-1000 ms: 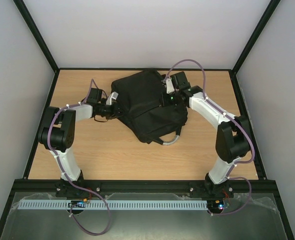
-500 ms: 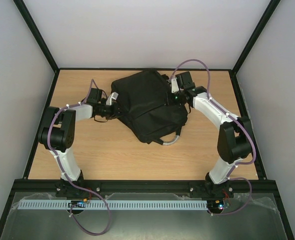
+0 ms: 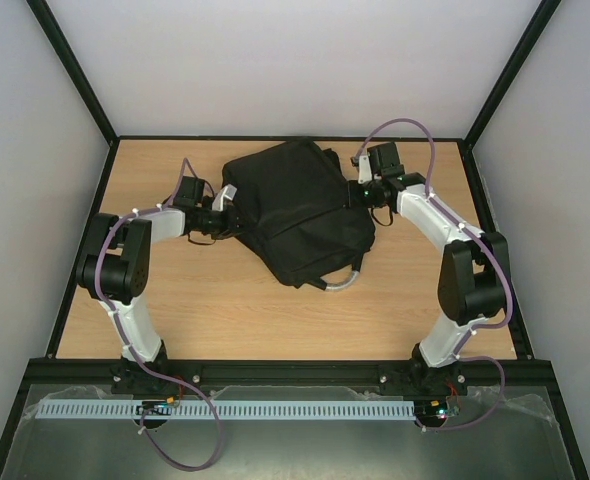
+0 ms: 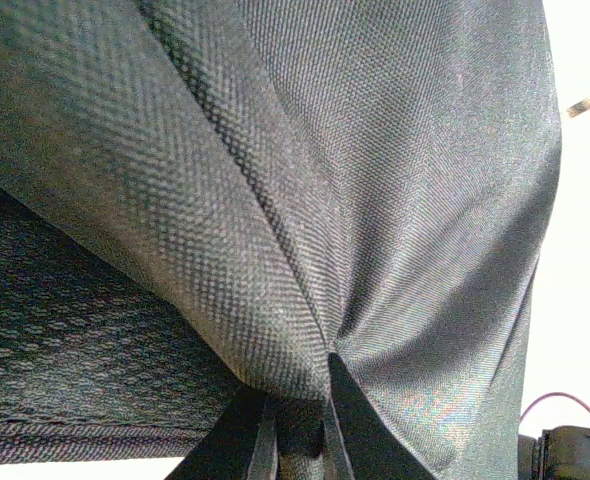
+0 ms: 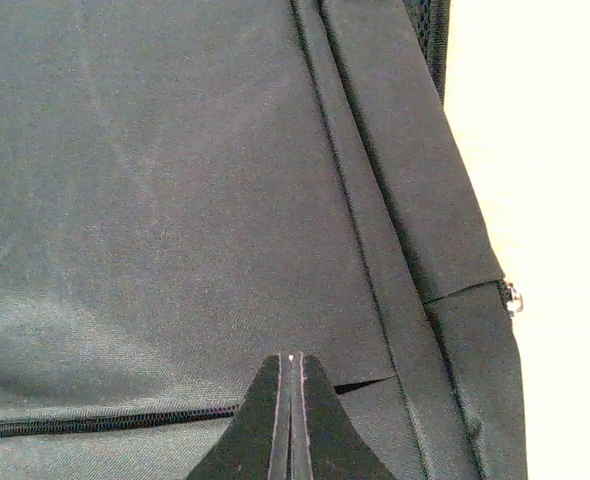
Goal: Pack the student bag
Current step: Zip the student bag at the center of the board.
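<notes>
The student bag (image 3: 295,210), a large black fabric backpack, lies on the wooden table at the back middle, its grey looped handle (image 3: 343,282) pointing toward me. My left gripper (image 3: 233,218) is at the bag's left edge; in the left wrist view it (image 4: 300,420) is shut on a pinched fold of the bag's fabric (image 4: 375,150). My right gripper (image 3: 358,192) is at the bag's right edge. In the right wrist view its jaws (image 5: 291,365) are pressed together over the bag's panel (image 5: 175,200), right beside the end of a closed zip (image 5: 95,422).
Bare wooden table (image 3: 225,310) lies in front of the bag and shows to its right in the right wrist view (image 5: 555,200). A small metal zip pull (image 5: 513,298) sits at the bag's right edge. Black frame posts and grey walls enclose the table.
My right gripper has drawn back to the right, from over the bag's upper right part to its right edge. The left arm and the bag have stayed put.
</notes>
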Available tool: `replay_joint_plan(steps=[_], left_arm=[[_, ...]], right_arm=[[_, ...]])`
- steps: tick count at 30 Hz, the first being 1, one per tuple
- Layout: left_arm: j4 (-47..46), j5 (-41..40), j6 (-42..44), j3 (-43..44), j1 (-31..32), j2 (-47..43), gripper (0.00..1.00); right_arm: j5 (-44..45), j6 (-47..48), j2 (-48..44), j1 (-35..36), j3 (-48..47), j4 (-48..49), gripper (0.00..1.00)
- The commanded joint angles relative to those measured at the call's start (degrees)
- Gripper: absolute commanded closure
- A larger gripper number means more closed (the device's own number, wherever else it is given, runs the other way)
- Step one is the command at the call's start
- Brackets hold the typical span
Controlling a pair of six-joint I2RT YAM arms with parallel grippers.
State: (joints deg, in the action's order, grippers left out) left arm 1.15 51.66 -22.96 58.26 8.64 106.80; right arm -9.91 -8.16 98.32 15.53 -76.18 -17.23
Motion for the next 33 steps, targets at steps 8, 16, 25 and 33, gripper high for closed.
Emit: replay_joint_plan(steps=[8, 16, 25, 33], left_arm=[[5.62, -1.57, 2.49, -0.46, -0.65, -1.5, 0.98], [5.75, -1.66, 2.66, -0.45, -0.65, -1.8, 0.98], [6.72, -1.75, 3.85, 0.52, -0.65, -2.23, 0.95], [11.12, -2.3, 9.27, 2.9, -0.72, -4.94, 0.64]], right_arm=[[7.69, 1.21, -1.59, -2.94, 2.36, 0.75, 0.99], [7.87, 0.19, -1.69, -4.72, 2.56, 0.8, 0.99], [9.1, 0.88, -2.2, -5.23, 2.18, 0.2, 0.86], [7.25, 2.37, -5.29, -7.42, 4.22, 0.24, 0.41]])
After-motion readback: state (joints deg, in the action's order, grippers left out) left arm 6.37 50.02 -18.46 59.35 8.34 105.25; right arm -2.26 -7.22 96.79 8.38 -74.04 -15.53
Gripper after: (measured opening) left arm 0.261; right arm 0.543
